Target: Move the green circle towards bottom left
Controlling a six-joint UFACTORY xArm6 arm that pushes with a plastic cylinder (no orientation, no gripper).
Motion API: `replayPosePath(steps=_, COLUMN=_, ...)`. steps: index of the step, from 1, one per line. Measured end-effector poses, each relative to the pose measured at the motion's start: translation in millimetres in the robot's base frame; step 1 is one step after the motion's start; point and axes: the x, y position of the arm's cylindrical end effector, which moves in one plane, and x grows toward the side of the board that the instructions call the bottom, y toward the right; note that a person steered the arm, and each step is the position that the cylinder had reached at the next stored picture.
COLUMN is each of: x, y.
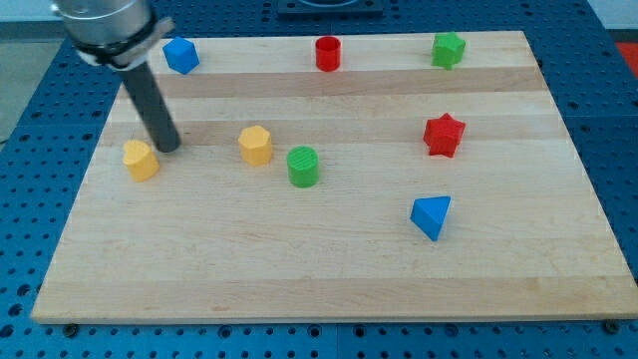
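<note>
My tip [170, 148], a bare rod holding nothing, sits well to the view's left of the green circle [303, 166]. Approach step: it likely must circle to the circle's upper right.

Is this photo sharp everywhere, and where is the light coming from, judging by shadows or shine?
In the camera view the blocks look crisp: the green circle and the red star have clean edges and only small, soft shadows, suggesting diffuse overhead light. The wooden board shows no harsh glare. The arm's metal collar at the view's top left looks slightly blurred; my tip sits just right of a yellow block.
</note>
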Motion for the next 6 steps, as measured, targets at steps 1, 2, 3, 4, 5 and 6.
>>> replayPosePath(steps=1, x=-16.2, y=52.8)
replayPosePath(steps=2, x=-28.1, y=57.5)
replayPosePath(steps=3, x=-38.0, y=57.5)
replayPosePath(steps=4, x=-40.2, y=57.5)
replayPosePath(steps=5, x=-40.2, y=63.2)
replayPosePath(steps=6, x=-33.0, y=92.1)
